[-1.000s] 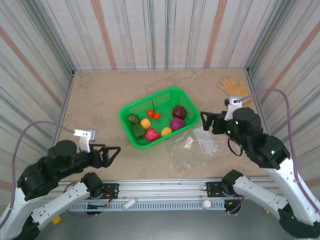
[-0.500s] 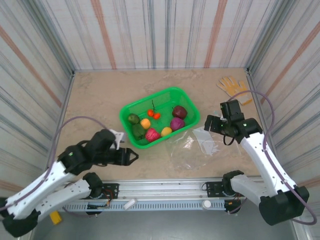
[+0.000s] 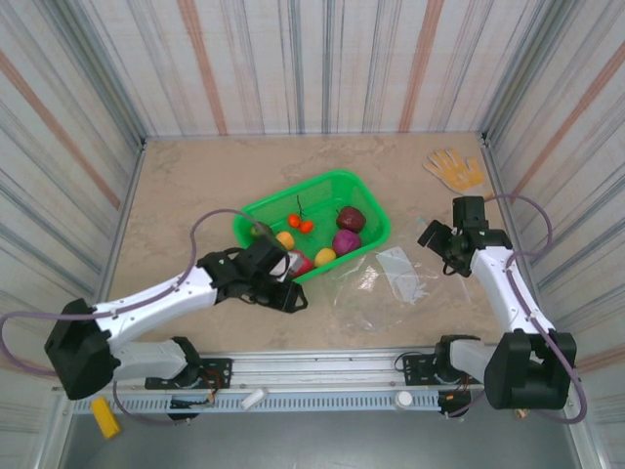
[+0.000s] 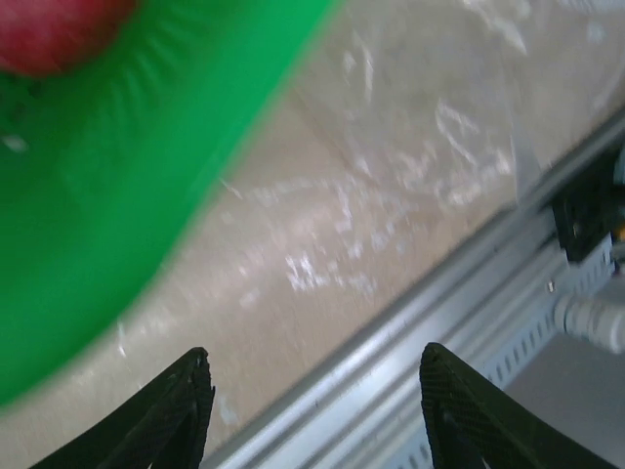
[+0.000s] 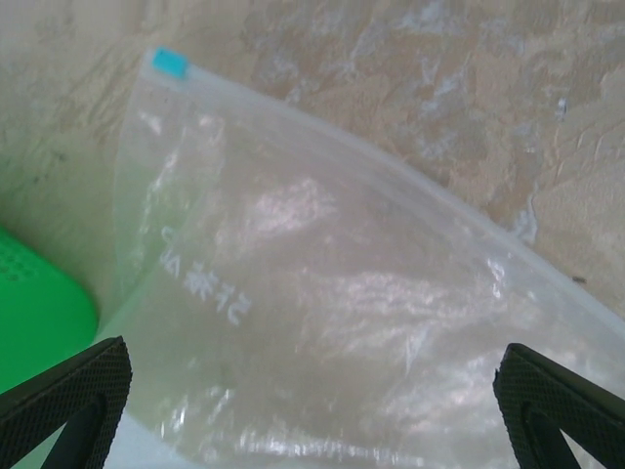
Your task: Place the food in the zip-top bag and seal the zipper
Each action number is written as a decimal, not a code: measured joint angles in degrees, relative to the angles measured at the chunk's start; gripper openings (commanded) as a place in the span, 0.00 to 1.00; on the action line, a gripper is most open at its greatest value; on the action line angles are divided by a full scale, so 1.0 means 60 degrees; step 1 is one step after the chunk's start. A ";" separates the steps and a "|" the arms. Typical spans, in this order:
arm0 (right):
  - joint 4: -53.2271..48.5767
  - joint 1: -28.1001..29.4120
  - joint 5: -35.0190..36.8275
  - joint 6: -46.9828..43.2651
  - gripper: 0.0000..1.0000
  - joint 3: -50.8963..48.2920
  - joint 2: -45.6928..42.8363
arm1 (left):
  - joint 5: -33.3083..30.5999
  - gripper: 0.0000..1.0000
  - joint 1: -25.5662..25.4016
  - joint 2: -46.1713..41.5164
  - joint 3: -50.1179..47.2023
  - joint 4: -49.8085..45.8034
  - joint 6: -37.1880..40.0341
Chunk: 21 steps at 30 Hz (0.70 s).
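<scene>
Beige marbled table (image 3: 195, 186), green mesh basket (image 3: 322, 200) mid-table, clear zip-top bag (image 3: 381, 283) just beside it, yellow glove (image 3: 454, 168) far right

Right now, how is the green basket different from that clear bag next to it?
The green basket is opaque with raised walls; the zip-top bag is clear and lies flat and crinkled. The basket holds the food; the bag is empty. Both rest on the table, side by side.

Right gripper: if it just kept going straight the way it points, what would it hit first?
Probably the zip-top bag, lying flat on the table straight ahead of the open right gripper; depth is unclear.
</scene>
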 measured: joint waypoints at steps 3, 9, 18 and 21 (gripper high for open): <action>0.0648 -0.0109 0.0109 0.0390 0.96 -0.0262 0.0404 | -0.0058 0.59 0.0714 0.0794 0.0393 0.0262 0.0124; 0.1636 0.0018 -0.0918 0.1086 0.87 -0.0969 0.0856 | -0.0044 0.58 0.2091 0.2390 0.1752 0.0532 0.0379; 0.2579 0.1494 -0.2495 0.2943 0.83 -0.1854 -0.0171 | 0.0251 0.61 0.2022 0.3548 0.3920 0.0248 0.1275; 0.3093 0.2153 -0.2900 0.3592 0.83 -0.2102 -0.0244 | 0.0506 0.58 0.1045 0.3246 0.4240 0.0127 0.1614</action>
